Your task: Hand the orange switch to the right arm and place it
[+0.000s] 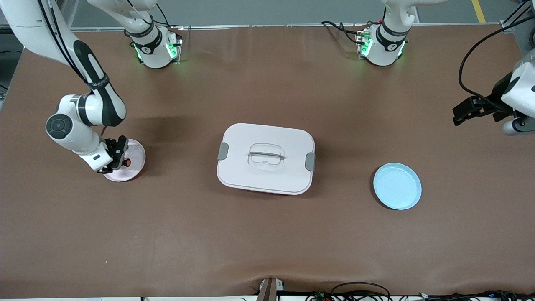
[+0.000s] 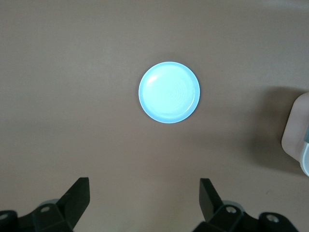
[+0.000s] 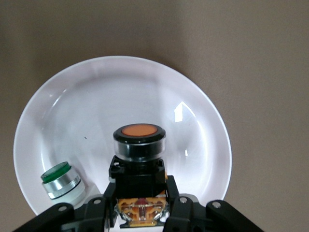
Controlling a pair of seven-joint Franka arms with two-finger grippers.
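The orange switch [image 1: 126, 162], a stubby black button with an orange cap, sits between the fingers of my right gripper [image 1: 122, 160]. In the right wrist view the right gripper [image 3: 140, 205] is shut on the switch's [image 3: 140, 145] black and orange body, low over a pale pink plate [image 3: 120, 92]. That plate [image 1: 137, 154] lies at the right arm's end of the table. My left gripper [image 1: 459, 116] hangs open and empty over the left arm's end of the table. In its own view the left gripper [image 2: 145, 188] has its fingers wide apart.
A green-capped silver button [image 3: 60, 180] lies on the pink plate beside the switch. A white lidded box [image 1: 266, 158] with grey clips stands mid-table, its edge showing in the left wrist view [image 2: 295, 130]. A light blue plate [image 1: 397, 186] [image 2: 169, 92] lies toward the left arm's end.
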